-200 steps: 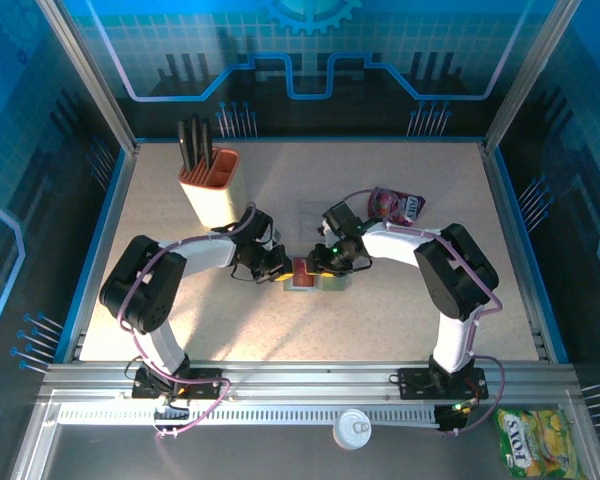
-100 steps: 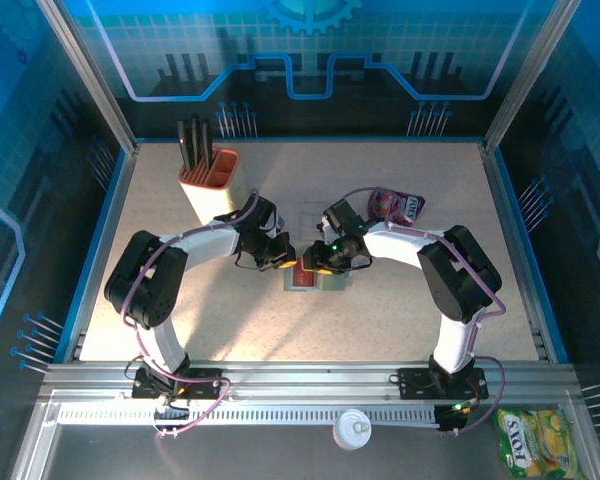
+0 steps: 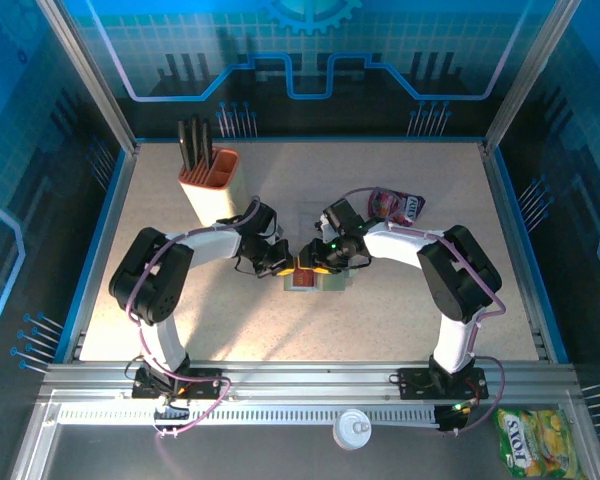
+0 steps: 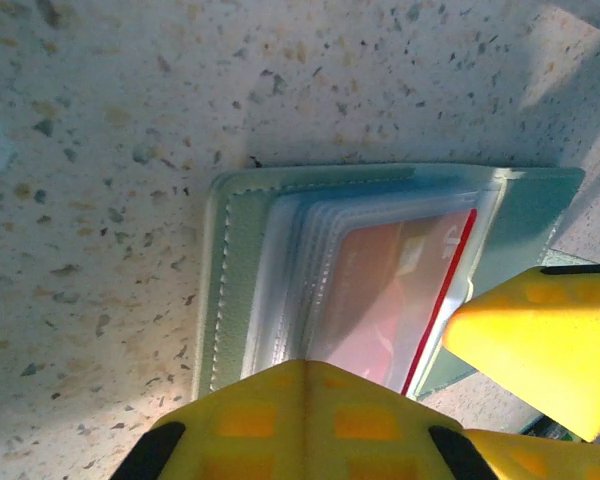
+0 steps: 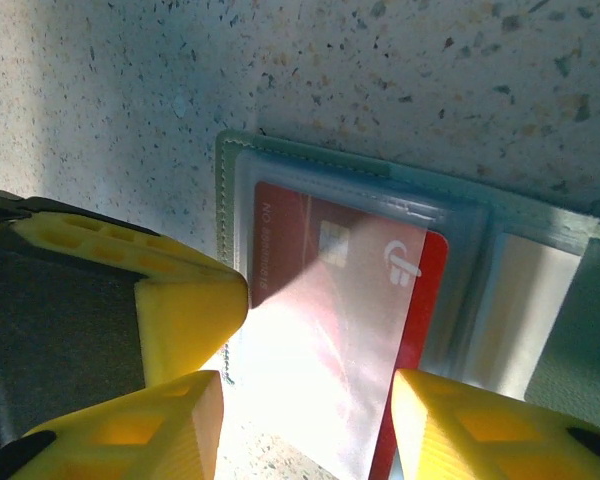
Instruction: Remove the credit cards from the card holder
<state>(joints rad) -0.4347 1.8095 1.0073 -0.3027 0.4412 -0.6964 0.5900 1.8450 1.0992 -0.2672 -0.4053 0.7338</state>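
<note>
The card holder (image 3: 326, 284) lies open mid-table, grey-green with clear sleeves (image 4: 230, 260) (image 5: 226, 160). A red credit card (image 5: 300, 230) with a chip sits in the top sleeve, one long edge sticking out; it shows red through the plastic (image 4: 380, 290). My left gripper (image 3: 284, 265) (image 4: 305, 370) is shut, its tip down at the holder's left edge. My right gripper (image 3: 316, 264) (image 5: 305, 420) is open, a finger on each side of the card. One right finger (image 4: 540, 340) hangs over the holder's right half. Any other cards are hidden.
An orange-and-cream cup with black pens (image 3: 210, 185) stands at the back left. A pink snack pouch (image 3: 395, 205) lies behind the right arm. Off the table, at the near rail, are a white lid (image 3: 355, 430) and a yellow-green packet (image 3: 530, 440).
My left gripper has shifted right, up against the holder, and closed fully. The right jaws have spread a little wider over the card.
</note>
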